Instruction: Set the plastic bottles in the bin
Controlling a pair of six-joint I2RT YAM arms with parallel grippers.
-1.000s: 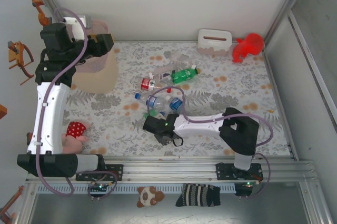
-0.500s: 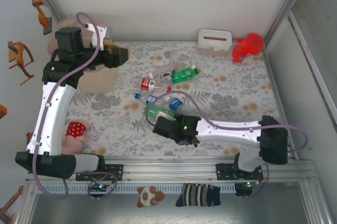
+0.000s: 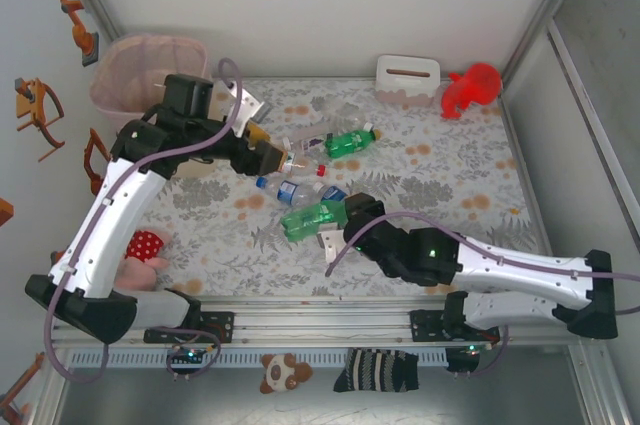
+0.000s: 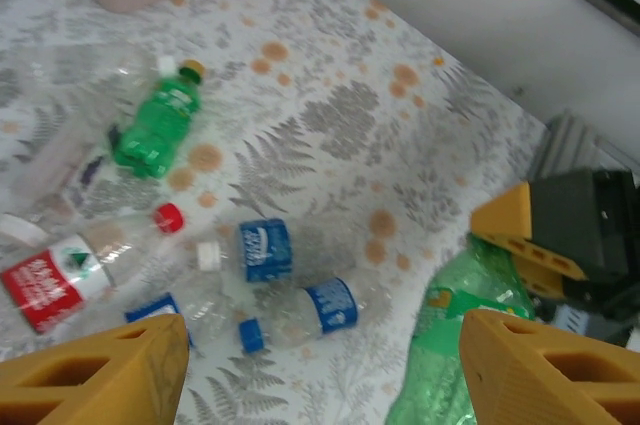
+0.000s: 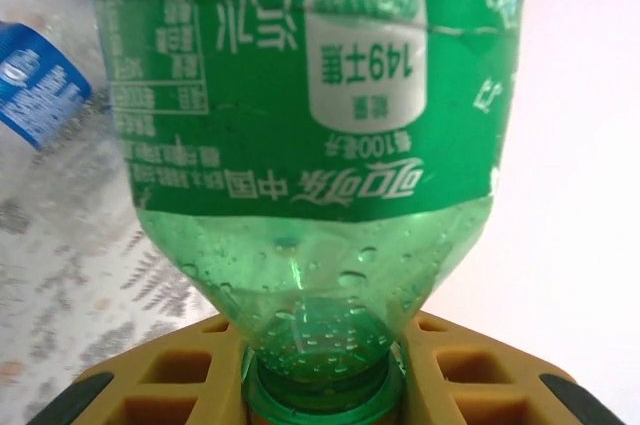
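As the right end effector (image 5: 320, 370) lifted a green bottle (image 5: 300, 95) clamped by its neck, the left end effector (image 3: 272, 157), jaws apart and empty, returned from the bin (image 3: 145, 41).

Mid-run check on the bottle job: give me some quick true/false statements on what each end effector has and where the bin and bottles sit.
1. The right end effector is shut on a green plastic bottle at its neck. True.
2. The left end effector holds the clear red-labelled plastic bottle. False: it is open and empty, and that bottle lies on the table.
3. A second green plastic bottle lies on the table. True.
4. The beige bin with a pink bag liner stands in the far right corner. False: it stands far left; the red plastic toy figure is far right.
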